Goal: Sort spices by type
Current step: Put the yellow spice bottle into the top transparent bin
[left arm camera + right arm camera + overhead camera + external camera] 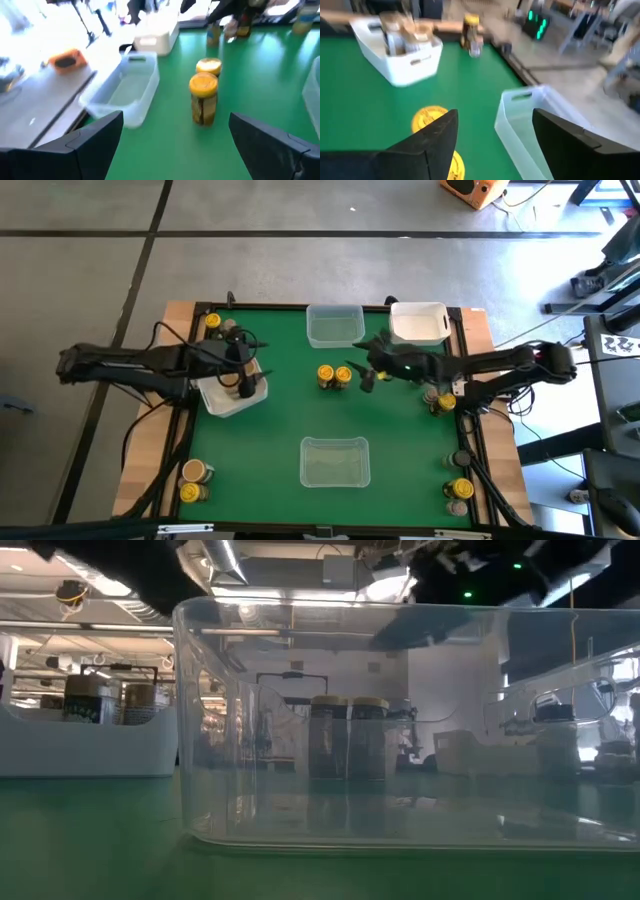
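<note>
Two yellow-lidded spice jars [334,375] stand upright side by side on their bases in the middle of the green table [280,430]; the left wrist view shows them as well [203,95]. My right gripper [366,377] hangs open just to their right, and their lids [427,118] show beside one finger. My left gripper [246,387] is open over a white tub [222,400] at the left, which holds tan-lidded jars [400,30]. More jars stand at the table's corners [193,480] [458,490] and at the right edge [444,402].
One clear tub [334,326] stands at the far middle and another [335,462] at the near middle. A second white tub [418,322] sits at the far right. Bare green mat lies between the tubs. Wooden rails edge the table's left and right sides.
</note>
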Robot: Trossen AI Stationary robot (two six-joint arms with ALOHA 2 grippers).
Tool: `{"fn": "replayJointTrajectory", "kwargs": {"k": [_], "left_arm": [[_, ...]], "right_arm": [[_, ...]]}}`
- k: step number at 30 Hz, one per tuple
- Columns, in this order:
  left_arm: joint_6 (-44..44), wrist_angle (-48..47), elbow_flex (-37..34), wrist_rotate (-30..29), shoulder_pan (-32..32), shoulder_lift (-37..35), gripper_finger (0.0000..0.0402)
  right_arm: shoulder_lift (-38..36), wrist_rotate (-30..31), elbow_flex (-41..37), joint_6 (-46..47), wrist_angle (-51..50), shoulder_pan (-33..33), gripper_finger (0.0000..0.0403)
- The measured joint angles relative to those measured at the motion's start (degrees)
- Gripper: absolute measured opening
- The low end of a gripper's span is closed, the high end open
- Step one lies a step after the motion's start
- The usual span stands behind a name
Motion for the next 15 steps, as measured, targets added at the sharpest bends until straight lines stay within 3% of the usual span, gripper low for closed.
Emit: {"fn": "replayJointTrajectory", "kwargs": {"k": [3, 8, 15], "left_arm": [[2.74, 3.97, -3.39, 4.24, 1.59, 0.00, 0.0363], [5.10, 6.32, -5.36, 5.55, 5.62, -0.02, 0.0363], [7.21, 5.63, -5.47, 6.74, 8.88, 0.00, 0.0363]], "right_arm": [[2.88, -1.89, 5.06, 1.72, -5.72, -1.24, 0.0257], [7.57, -9.47, 11.56, 3.66, -10.95, -2.61, 0.0257], [13.34, -15.73, 12.96, 7.68, -17.17, -2.46, 0.0257]]}}
